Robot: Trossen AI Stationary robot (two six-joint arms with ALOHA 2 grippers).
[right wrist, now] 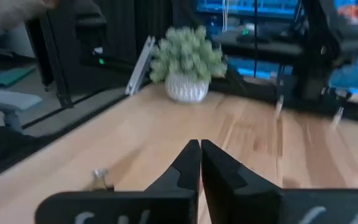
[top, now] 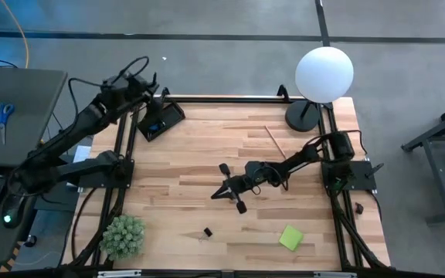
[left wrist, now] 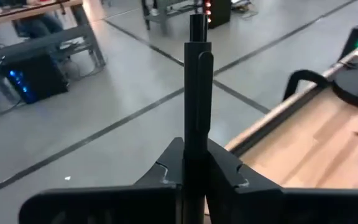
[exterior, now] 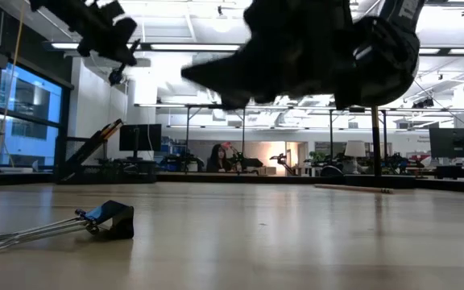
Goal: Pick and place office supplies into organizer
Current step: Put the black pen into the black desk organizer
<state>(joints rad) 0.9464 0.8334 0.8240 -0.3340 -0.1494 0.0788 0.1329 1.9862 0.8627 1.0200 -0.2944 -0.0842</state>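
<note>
My left gripper hangs above the table's far-left corner, just beyond the black organizer tray, and is shut on a black pen. My right gripper hovers over the middle of the table, shut and holding nothing. It points toward the near-left corner. A black binder clip lies flat on the wood, seen close in the low view. A wooden pencil lies toward the far right, and a green sticky-note pad toward the near right. My left gripper pinches the black pen by its lower barrel between the two fingers. The pen runs along the fingers and sticks out well past their tips, its clip end free. It is lifted clear of the table.
A white globe lamp with a round black base stands at the far-right corner. A green spiky potted plant sits at the near-left corner, ahead of my right gripper. A grey desk with blue-handled scissors stands off the left edge.
</note>
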